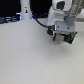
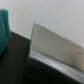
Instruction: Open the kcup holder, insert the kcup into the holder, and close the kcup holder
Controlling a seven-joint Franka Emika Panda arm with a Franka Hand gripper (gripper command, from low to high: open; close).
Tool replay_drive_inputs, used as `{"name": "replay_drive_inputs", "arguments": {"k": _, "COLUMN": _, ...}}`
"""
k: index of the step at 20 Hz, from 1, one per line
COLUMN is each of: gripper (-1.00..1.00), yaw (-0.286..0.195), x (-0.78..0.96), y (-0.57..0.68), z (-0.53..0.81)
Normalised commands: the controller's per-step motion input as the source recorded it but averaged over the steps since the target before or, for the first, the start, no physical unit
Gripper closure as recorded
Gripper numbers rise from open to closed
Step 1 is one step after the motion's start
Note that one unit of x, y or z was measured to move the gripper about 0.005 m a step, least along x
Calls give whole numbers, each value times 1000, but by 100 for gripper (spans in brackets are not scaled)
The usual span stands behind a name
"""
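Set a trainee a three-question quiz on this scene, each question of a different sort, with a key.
1. True or false: the gripper is over the half of the table on the exterior view's left.
2. Multiple choice: the mark on the tall white post is A) red, B) black, C) green.
3. Fill in: the wrist view shows a grey panel and, apart from it, an object coloured ____.

Key: 1 false (it is on the exterior view's right); 2 B; 3 teal.
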Motion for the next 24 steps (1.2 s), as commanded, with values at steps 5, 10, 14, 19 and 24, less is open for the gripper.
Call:
{"name": "replay_drive_inputs", "arguments": {"k": 5, "gripper": -100, "yaw": 75, "x": -447, "y": 571, "z": 58}}
{"name": "replay_drive_inputs", "arguments": {"k": 10, "gripper": -100, "yaw": 42, "x": -487, "y": 664, "z": 59}}
{"name": "replay_drive_inputs", "arguments": {"k": 14, "gripper": -100, "yaw": 45, "x": -538, "y": 644, "z": 40}}
{"name": "replay_drive_inputs", "arguments": {"k": 19, "gripper": -100, "yaw": 62, "x": -527, "y": 604, "z": 12}}
{"name": "replay_drive_inputs", "arguments": {"k": 24, "gripper": -100, "yaw": 49, "x": -543, "y": 609, "z": 14}}
